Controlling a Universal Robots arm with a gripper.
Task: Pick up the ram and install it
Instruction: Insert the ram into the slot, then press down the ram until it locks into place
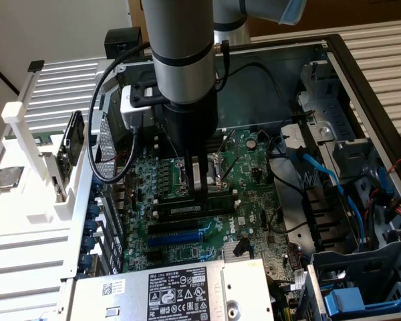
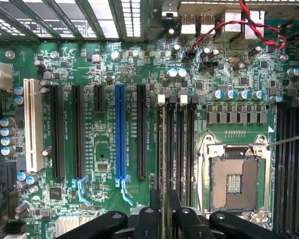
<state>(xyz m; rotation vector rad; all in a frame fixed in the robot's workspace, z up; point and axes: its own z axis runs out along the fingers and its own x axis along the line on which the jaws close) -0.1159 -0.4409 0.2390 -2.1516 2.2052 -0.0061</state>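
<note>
The ram [image 1: 184, 210] stands on edge along a memory slot of the green motherboard [image 1: 187, 251], its label strip facing the exterior camera. My gripper [image 1: 202, 195] comes straight down onto its top edge, beside the CPU socket [image 1: 207, 170]. In the wrist view the ram [image 2: 165, 149] is a thin dark line running along the slot from between the black fingers [image 2: 150, 219]. The gripper [image 2: 164, 211] is shut on the ram, and the fingers hide its near end. Beside it lie the other black memory slots [image 2: 187, 149] and the open CPU socket [image 2: 234, 179].
The computer case [image 1: 361, 80] is open, with blue and black cables [image 1: 321, 174] at the exterior view's right and the power supply [image 1: 180, 291] in front. A white rack [image 1: 27, 134] at the exterior view's left holds a square silver chip [image 1: 7, 178] and a dark upright part [image 1: 72, 144].
</note>
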